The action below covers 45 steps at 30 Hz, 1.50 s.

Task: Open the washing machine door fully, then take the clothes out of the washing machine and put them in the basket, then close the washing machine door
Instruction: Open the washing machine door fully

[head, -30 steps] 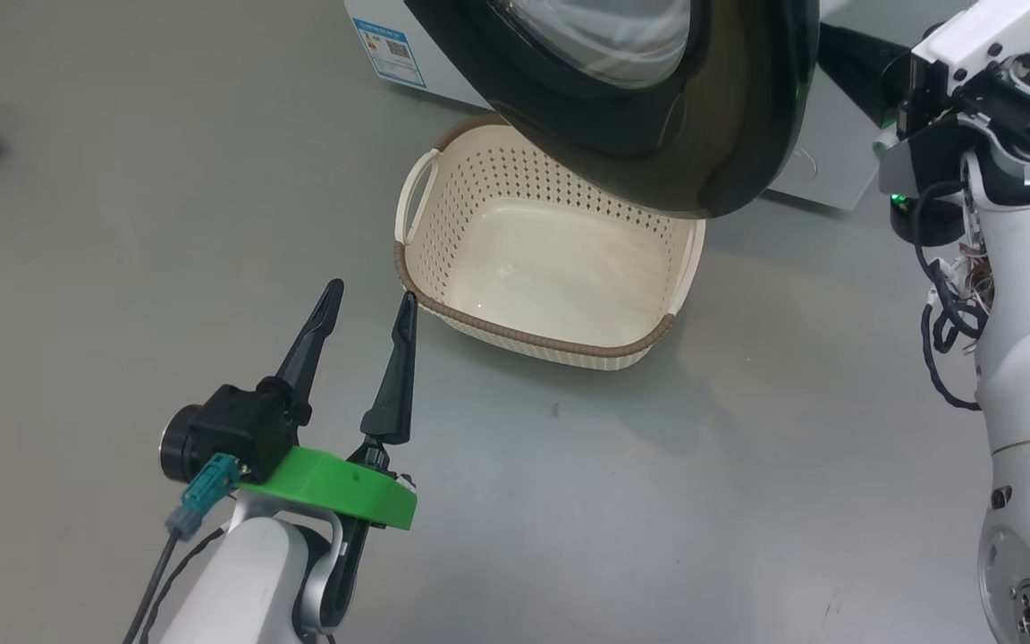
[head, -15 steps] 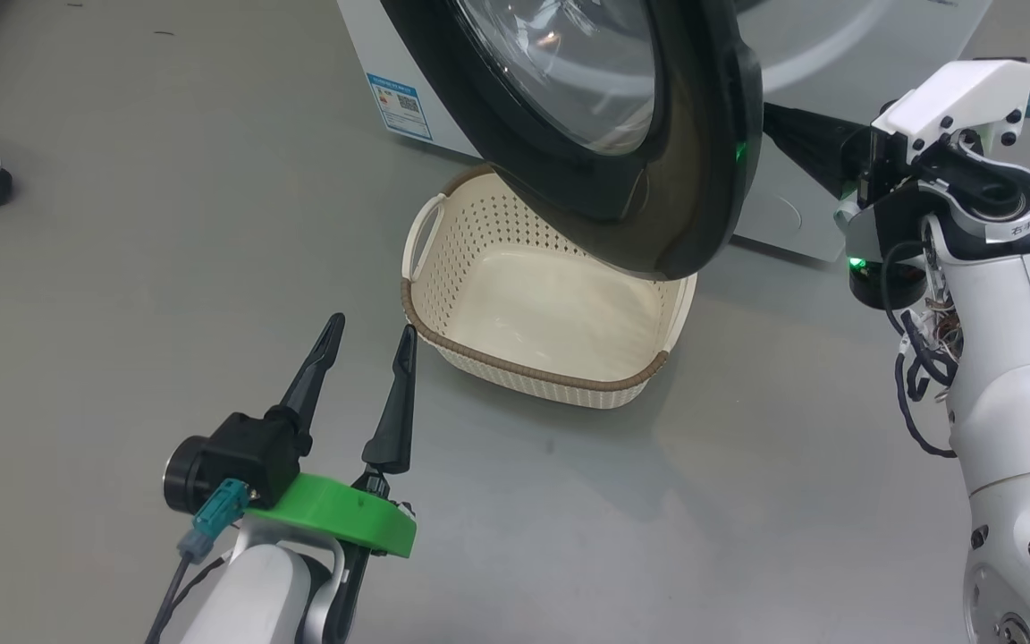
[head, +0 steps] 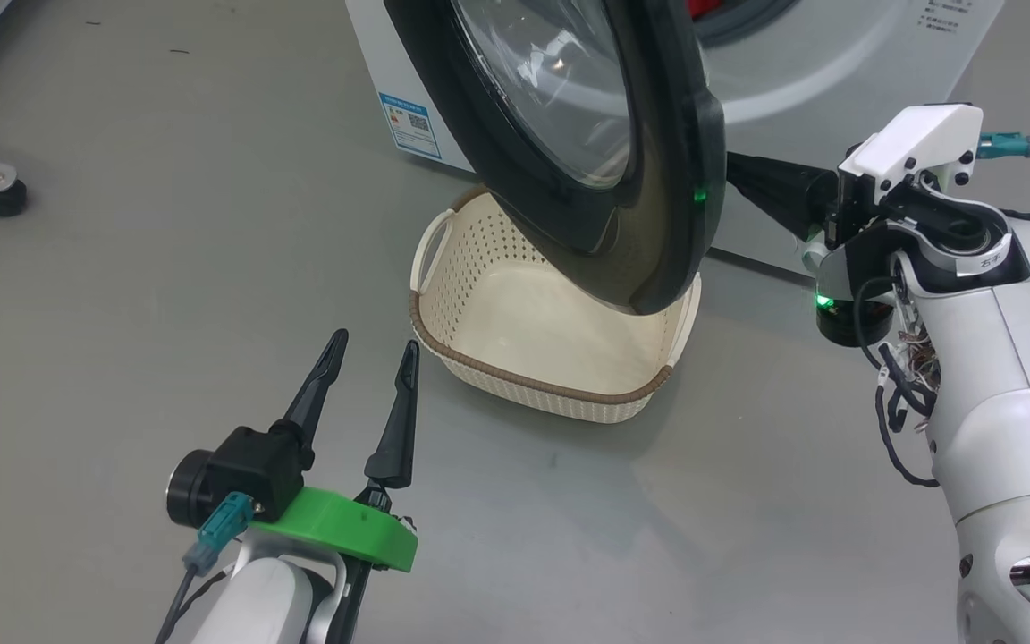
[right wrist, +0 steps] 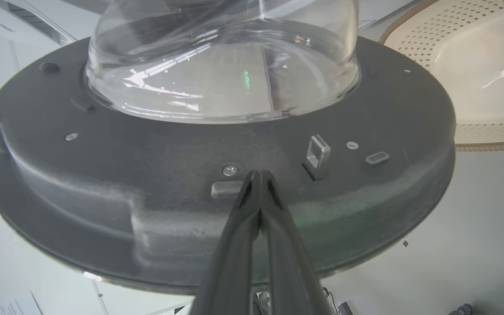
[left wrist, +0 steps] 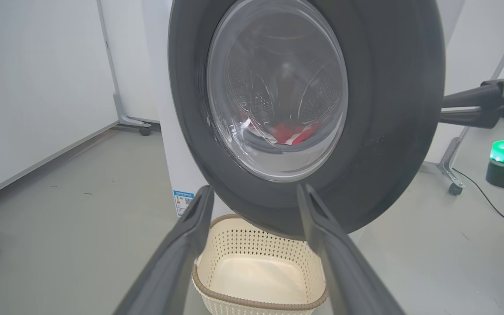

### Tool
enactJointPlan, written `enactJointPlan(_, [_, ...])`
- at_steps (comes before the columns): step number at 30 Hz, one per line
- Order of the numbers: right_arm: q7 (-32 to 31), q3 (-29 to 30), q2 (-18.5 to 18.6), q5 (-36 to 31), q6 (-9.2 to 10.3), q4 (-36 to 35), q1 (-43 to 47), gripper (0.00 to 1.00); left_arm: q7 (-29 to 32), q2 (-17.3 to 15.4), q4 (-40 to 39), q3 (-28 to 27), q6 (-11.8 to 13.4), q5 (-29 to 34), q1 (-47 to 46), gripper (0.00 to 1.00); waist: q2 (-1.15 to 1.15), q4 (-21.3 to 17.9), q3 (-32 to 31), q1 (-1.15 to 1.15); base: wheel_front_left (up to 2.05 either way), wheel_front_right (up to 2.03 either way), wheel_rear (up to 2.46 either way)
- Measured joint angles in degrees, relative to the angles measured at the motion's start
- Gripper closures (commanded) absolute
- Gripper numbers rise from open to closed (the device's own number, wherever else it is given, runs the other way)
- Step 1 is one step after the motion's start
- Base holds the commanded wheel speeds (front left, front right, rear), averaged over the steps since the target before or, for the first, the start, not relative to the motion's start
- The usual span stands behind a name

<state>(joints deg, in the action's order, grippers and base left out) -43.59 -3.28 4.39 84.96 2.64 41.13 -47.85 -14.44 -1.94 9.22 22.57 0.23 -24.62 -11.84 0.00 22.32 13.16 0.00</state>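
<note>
Washing machine door point(head: 586, 152) ajar over basket point(head: 533, 394).
Right wrist view: right gripper point(right wrist: 259, 175), jaws closed, against door's inner face. Left wrist view: clothes point(left wrist: 291, 131) inside washing machine point(left wrist: 173, 144); left gripper point(left wrist: 255, 191) jaws apart.

Smooth grey floor point(head: 122, 295), faintly glossy. Standing directly on it: small cream perforated plastic basket point(head: 560, 404) with brown woven-look rim, upright, just before big white front-loading washing machine point(head: 837, 63). Far left, well apart: black caster wheel point(head: 1, 199) under grey metal leg. Thin black cable point(left wrist: 492, 202) lying loose, seen from left wrist.
</note>
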Motion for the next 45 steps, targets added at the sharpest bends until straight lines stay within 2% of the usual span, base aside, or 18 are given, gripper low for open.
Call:
enactJointPlan(13, [-0.6,-8.3,-0.1,7.6,0.54,-1.1,1.2,1.00,0.0,0.0,-0.2,0.4,0.0,0.0,0.8,0.00,0.00,1.5,-0.1,0.00,0.00,0.00,0.00])
enactJointPlan(31, [0.1,-21.1,-0.1,17.3,1.56,-6.7,4.6,1.00,0.0,0.0,-0.5,0.9,0.0,0.0,1.2,0.00,0.00,2.7,-0.1,0.00,0.00,0.00,0.00])
enactJointPlan(36, [1.7,-23.5,-0.2,17.9,1.57,-8.0,5.0,1.00,0.0,0.0,-0.5,1.0,0.0,0.0,1.2,0.00,0.00,2.8,-0.2,0.00,0.00,0.00,0.00])
enactJointPlan(42, [4.2,-23.7,-0.3,17.9,1.44,-8.0,5.5,1.00,0.0,0.0,-0.4,0.3,0.1,0.0,1.3,0.00,0.00,2.7,-0.8,0.00,0.00,0.00,0.00])
enactJointPlan(45, [5.6,-24.6,-0.4,15.3,0.27,-7.4,6.1,1.00,0.0,0.0,-0.2,-0.7,0.2,0.6,1.4,0.00,0.00,2.4,-1.7,0.00,0.00,0.00,0.00])
